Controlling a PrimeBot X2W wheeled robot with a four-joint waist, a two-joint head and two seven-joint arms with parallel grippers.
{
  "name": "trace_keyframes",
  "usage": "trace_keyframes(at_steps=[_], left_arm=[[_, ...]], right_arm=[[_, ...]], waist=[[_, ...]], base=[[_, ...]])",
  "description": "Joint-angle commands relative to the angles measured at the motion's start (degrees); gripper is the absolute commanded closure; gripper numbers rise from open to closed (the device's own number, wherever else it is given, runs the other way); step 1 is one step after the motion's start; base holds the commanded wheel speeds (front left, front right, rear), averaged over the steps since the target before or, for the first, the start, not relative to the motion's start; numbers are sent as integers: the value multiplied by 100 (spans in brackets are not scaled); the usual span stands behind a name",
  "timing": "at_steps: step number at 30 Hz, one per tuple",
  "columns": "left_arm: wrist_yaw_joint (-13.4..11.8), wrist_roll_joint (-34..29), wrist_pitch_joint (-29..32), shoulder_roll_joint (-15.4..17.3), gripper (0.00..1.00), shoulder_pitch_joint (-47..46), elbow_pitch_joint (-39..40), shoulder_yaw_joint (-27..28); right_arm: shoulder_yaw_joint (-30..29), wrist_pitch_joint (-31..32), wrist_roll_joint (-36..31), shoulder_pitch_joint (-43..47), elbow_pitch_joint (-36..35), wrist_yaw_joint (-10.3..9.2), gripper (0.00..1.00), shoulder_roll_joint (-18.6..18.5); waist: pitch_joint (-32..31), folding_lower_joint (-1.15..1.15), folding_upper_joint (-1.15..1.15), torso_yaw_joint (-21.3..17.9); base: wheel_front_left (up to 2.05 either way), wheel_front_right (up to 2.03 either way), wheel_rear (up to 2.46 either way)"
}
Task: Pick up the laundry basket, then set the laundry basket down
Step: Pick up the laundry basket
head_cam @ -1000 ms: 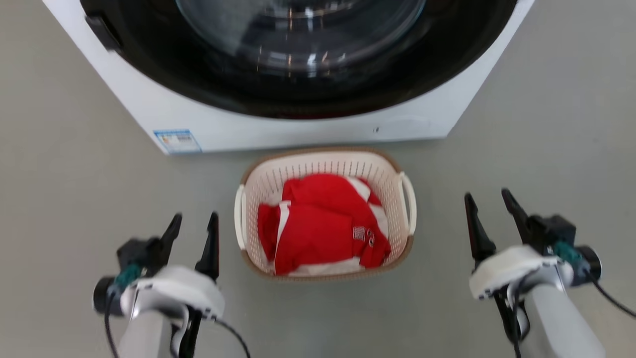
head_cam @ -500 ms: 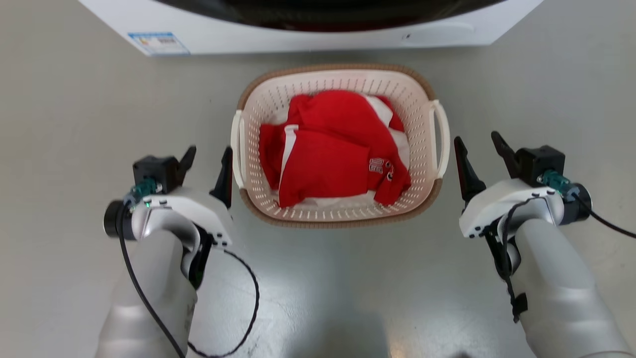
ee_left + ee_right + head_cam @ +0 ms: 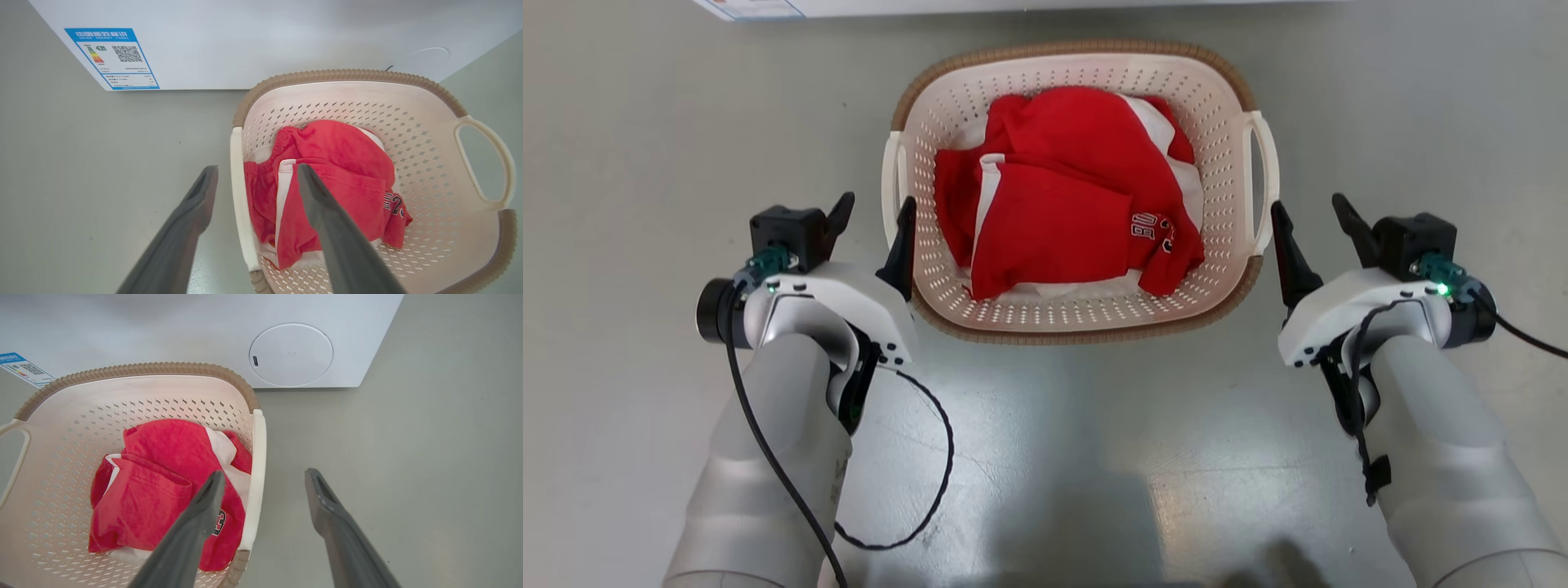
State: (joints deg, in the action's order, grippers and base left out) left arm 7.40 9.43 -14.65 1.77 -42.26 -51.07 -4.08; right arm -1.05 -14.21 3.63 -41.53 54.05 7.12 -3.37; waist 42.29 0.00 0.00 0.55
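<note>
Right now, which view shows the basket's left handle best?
Left wrist view: the laundry basket's left handle runs close up between the open left gripper's fingers. Head view shows the handle smaller, from above, beside that gripper. Right wrist view catches its loop at the picture's edge.

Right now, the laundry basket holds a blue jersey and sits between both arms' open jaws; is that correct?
Not quite: the head view shows that the jersey in the laundry basket is red, not blue. The rest of your statement stands.
</note>
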Motion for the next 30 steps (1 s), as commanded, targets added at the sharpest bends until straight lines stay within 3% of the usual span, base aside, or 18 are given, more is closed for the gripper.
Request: trace_keyframes(at_steps=[1,30], left_arm=[[7,-63,-35,124,0,-52,31,118],[-105,-380,-35,262,0,-1245,-846,42]], right_arm=[[117,-79,9,14,-74,36,0,49],[222,-79,163,-708,-23,36,0,49]], waist=[[99,0,0,-15],[1190,0,0,53]], base=[[0,0,0],[0,0,0]])
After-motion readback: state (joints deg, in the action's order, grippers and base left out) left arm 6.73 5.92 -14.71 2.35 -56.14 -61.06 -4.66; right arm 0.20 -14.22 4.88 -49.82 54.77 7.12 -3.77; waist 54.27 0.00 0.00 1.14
